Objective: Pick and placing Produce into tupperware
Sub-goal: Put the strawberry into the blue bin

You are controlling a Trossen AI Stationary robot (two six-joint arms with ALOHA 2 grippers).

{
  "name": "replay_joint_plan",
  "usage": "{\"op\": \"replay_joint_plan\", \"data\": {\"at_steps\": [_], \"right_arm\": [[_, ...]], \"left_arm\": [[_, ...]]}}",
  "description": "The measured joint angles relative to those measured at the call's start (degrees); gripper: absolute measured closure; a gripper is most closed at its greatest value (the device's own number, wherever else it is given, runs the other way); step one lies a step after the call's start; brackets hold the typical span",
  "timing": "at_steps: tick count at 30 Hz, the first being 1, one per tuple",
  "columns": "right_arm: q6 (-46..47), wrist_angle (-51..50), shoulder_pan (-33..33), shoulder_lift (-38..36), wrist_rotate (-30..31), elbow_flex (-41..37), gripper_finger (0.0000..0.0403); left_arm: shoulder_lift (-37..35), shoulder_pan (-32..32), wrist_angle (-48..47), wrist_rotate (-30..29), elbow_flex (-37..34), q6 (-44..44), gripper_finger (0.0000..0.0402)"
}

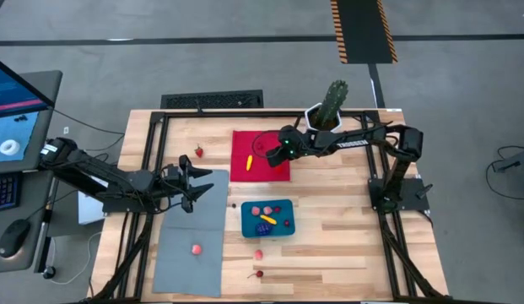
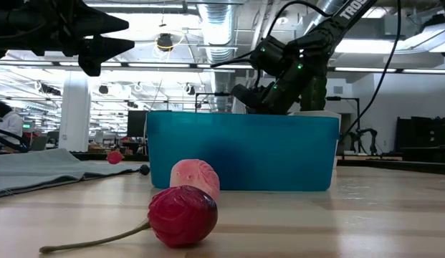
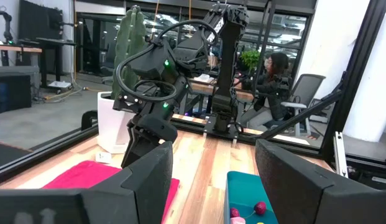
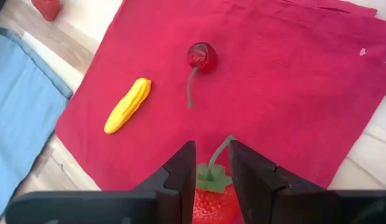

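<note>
Right wrist view: right hand [image 4: 211,177] clamped on a strawberry [image 4: 213,199] above the red cloth [image 4: 292,93].
Left hand [image 1: 197,184]: fingers apart, over the grey mat [image 1: 190,228].

Strawberry [image 4: 212,198] was cut off by the frame edge, flanks hidden between right end effector [image 4: 212,163] fingers; tupperware [image 2: 240,151] wall hid its contents in low view.

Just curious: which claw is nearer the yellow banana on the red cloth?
Right claw, beside the yellow banana over the red cloth. Left claw is off over the grey mat.
</note>
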Motion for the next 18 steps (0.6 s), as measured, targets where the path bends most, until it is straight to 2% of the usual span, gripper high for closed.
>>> {"op": "replay_joint_plan", "data": {"at_steps": [15,18], "right_arm": [[2.53,-1.57,-1.31,0.0,-1.6,-0.35,0.0283],[2.55,-0.77,-1.76,0.0,-3.71,-0.35,0.0283]], "left_arm": [[0.0,0.0,0.02,0.02,0.02,-0.15,0.0182],[0.0,0.01,0.02,0.04,0.02,-0.16,0.0182]]}}
